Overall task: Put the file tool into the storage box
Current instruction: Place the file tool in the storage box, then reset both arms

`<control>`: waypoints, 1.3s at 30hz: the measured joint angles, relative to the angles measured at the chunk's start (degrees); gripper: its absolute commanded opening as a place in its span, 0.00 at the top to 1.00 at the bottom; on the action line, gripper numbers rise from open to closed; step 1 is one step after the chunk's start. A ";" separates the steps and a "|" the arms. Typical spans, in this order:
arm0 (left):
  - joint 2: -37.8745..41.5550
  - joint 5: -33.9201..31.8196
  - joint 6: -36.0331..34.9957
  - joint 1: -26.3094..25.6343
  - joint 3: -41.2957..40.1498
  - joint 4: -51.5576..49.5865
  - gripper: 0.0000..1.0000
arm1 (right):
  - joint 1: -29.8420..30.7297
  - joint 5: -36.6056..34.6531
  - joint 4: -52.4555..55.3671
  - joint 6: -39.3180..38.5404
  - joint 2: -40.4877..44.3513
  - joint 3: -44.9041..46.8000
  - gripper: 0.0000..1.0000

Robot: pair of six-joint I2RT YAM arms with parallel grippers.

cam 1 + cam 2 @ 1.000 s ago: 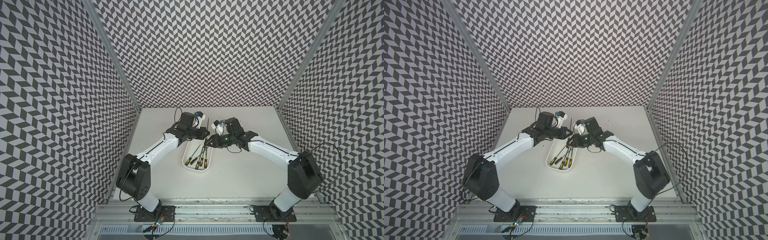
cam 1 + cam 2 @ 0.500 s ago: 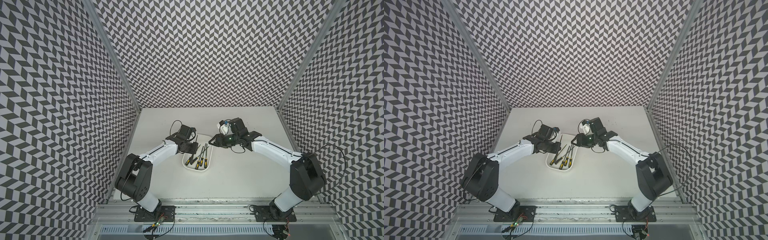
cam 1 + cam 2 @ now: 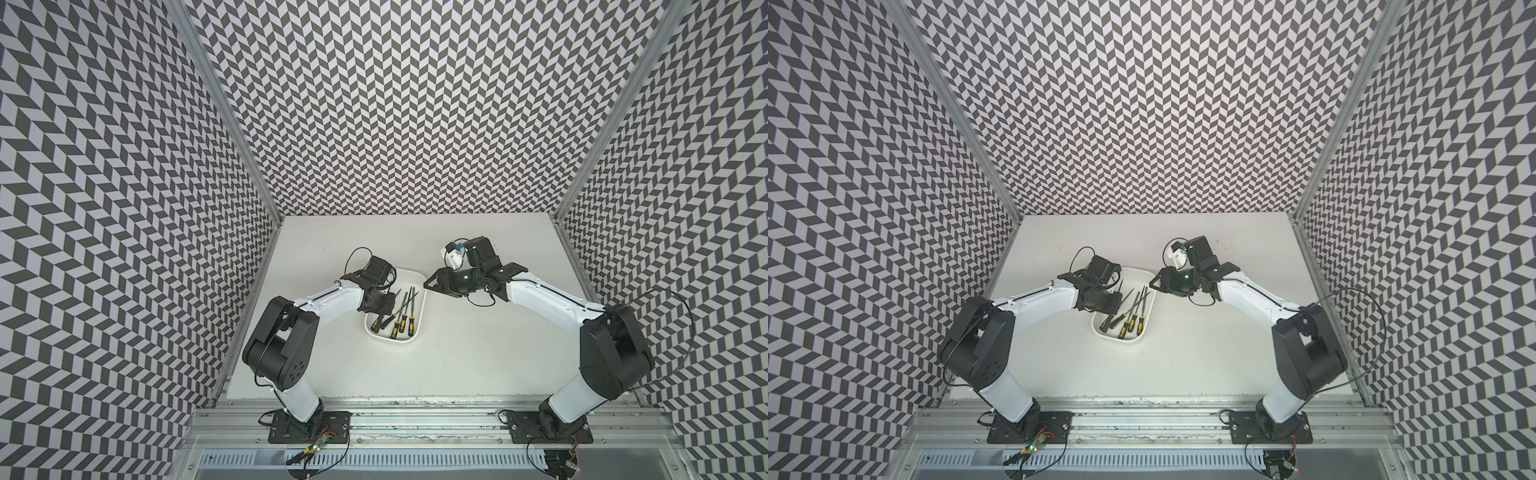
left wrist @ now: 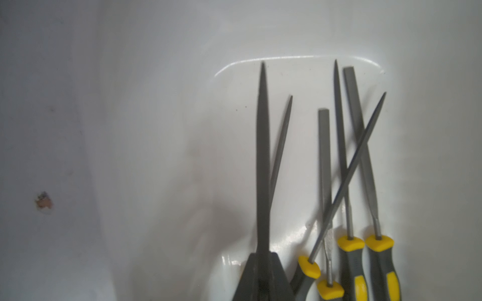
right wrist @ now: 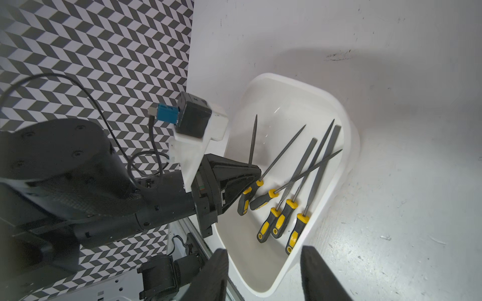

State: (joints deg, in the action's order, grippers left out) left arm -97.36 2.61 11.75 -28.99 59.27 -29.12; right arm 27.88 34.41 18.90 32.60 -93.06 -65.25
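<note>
White table (image 3: 457, 365) between chevron walls (image 3: 395, 104): lowering file into box.
Reaching left gripper (image 5: 257, 172) down inside box (image 3: 411, 273), pinching file (image 4: 262, 156) at its handle end with jaws pressed close on it, aiming blade along box floor right beside five other files (image 5: 294, 233) already lying inside. Judging placement step as almost finished, with only release and retreat remaining. Holding right gripper (image 5: 264, 250) spread and empty near box rim, apparently just standing by. Needing next: easing left jaws apart so as to let file settle flat, then lifting straight up and clear, taking care against snagging neighbouring blades, flicking file over rim, or nudging box across table. Unable to tell handle position inside jaws, or blade tip contact with floor.
</note>
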 measured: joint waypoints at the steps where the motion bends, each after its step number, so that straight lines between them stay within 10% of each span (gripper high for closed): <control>1: -0.26 -0.46 0.31 -0.04 0.00 -0.20 0.68 | -0.13 0.07 -0.02 0.02 0.02 0.13 0.51; 22: 11.65 -0.20 2.08 0.28 7.65 0.15 0.53 | -4.94 -5.07 3.37 -2.89 0.92 2.03 0.50; 23: 13.18 0.15 2.29 0.72 7.37 1.25 0.46 | -6.27 -5.79 3.72 -3.34 1.18 2.16 0.49; 24: 14.99 0.57 2.64 1.57 6.99 2.64 0.07 | -8.04 -6.78 4.09 -4.02 1.55 2.40 0.47; 26: 16.68 1.22 2.89 3.69 6.86 4.48 0.00 | -11.52 -9.49 4.52 -4.87 2.56 3.19 0.37; 28: 16.94 1.64 3.26 6.84 6.64 6.45 0.00 | -14.69 -14.80 4.90 -5.70 4.17 4.52 0.00; 39: 16.94 -9.29 4.48 23.71 -2.80 14.84 0.00 | -17.84 -58.42 -21.92 -8.39 15.76 30.36 0.00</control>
State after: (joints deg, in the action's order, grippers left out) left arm -80.42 -6.68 16.23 -5.28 56.47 -14.28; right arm 10.04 -24.01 -3.03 24.21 -77.30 -34.89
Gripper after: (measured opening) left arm 0.995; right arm 0.995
